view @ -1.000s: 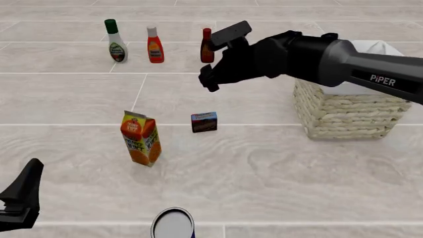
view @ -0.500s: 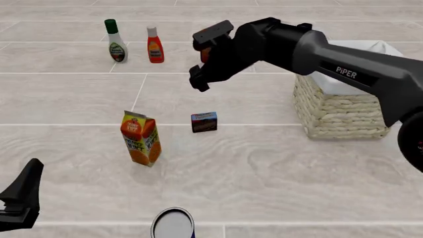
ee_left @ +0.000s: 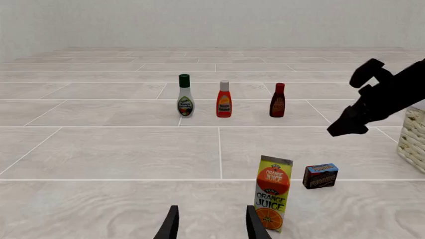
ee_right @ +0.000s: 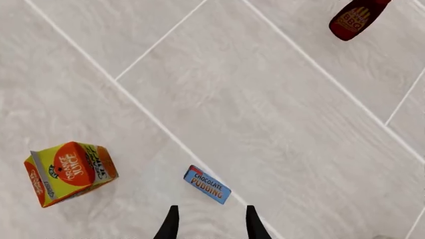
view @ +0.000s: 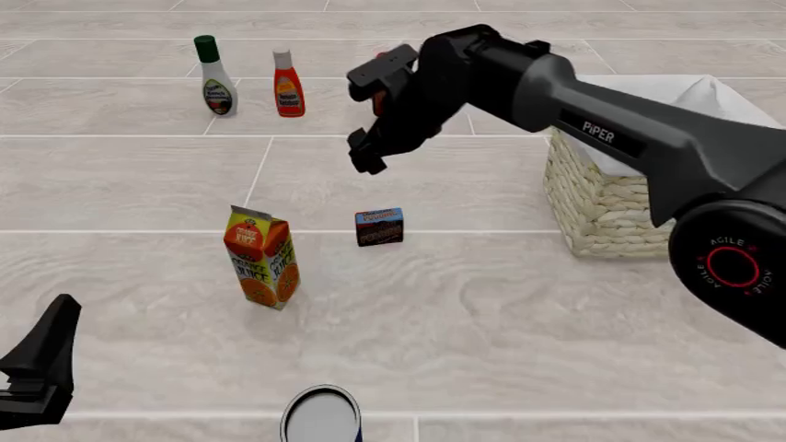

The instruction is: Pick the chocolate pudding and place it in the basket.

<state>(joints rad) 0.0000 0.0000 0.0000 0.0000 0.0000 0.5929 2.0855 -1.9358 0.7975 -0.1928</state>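
Note:
The chocolate pudding [view: 379,226] is a small blue and brown carton standing on the table, right of the orange juice carton [view: 261,257]. It also shows in the left wrist view [ee_left: 321,176] and in the right wrist view [ee_right: 207,184], just ahead of the open fingers. My right gripper [view: 361,151] hangs open and empty in the air behind and above the pudding. The wicker basket [view: 620,207] with white lining stands at the right. My left gripper [view: 37,368] rests low at the front left, open and empty [ee_left: 210,226].
Three bottles stand in a row at the back: a white dressing bottle [view: 215,77], a red bottle [view: 287,85] and a dark sauce bottle [ee_left: 277,100], which my right arm mostly hides in the front view. A white round can top [view: 322,414] sits at the front edge.
My right arm has swung left and a little nearer, bringing its gripper toward the spot above the pudding. The left arm has not moved.

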